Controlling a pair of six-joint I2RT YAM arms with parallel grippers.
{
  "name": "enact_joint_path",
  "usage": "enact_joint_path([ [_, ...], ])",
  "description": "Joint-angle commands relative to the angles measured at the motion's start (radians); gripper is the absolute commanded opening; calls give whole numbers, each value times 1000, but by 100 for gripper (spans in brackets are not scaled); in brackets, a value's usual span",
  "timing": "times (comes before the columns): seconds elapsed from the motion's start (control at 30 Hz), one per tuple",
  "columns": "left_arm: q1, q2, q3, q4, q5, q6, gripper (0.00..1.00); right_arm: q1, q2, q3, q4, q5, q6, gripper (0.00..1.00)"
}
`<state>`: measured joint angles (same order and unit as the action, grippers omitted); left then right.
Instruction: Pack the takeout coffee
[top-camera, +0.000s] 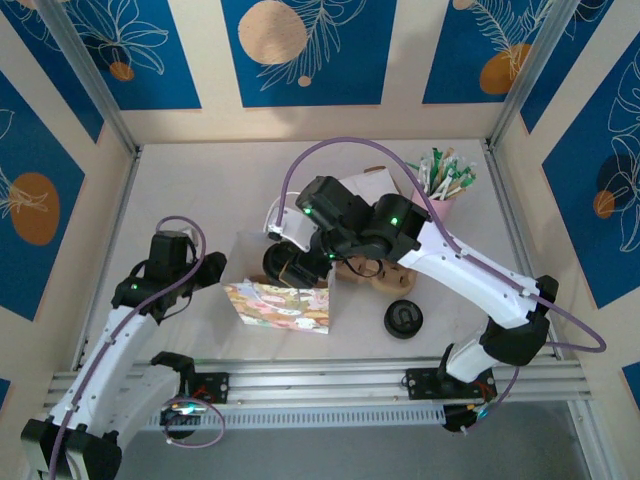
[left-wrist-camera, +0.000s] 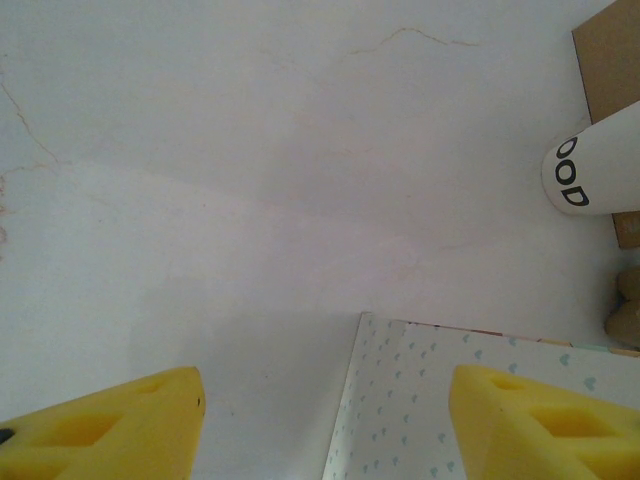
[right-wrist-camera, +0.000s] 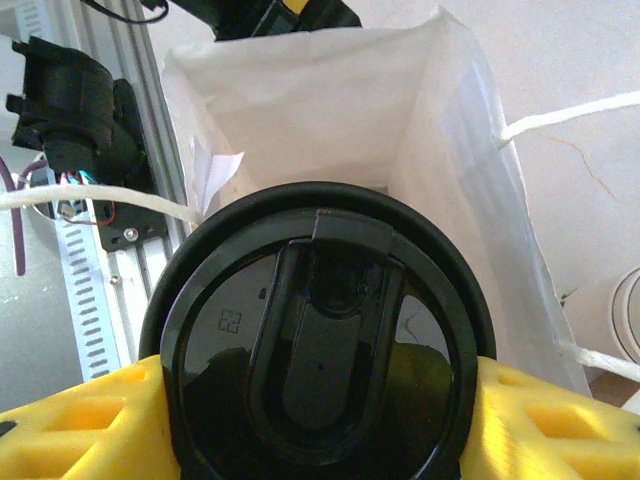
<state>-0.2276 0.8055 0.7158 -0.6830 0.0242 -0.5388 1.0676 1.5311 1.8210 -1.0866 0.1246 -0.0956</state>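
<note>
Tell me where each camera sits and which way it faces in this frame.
Top external: above and behind the bases, looking down on the table; both arms, left gripper and right gripper show.
Left wrist: on the left arm, facing down at the table; its yellow fingers show, spread apart.
Right wrist: on the right arm, facing into the open bag; its fingers clamp the takeout coffee.
Shared: both wrist views show the bag.
</note>
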Motion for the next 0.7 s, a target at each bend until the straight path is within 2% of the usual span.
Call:
enact_joint_path([
  [0.0, -7, -20, 34, -33, -12, 26, 66, -13, -30, -5, 32, -34, 28, 62],
  [0.27, -8, -22, 29, -27, -7, 24, 66, -32, -11, -6, 33, -71, 34, 62],
  [0.67, -8, 18, -39, 43, 38, -16, 66, -32, 183, 50, -13, -106, -36, 60],
])
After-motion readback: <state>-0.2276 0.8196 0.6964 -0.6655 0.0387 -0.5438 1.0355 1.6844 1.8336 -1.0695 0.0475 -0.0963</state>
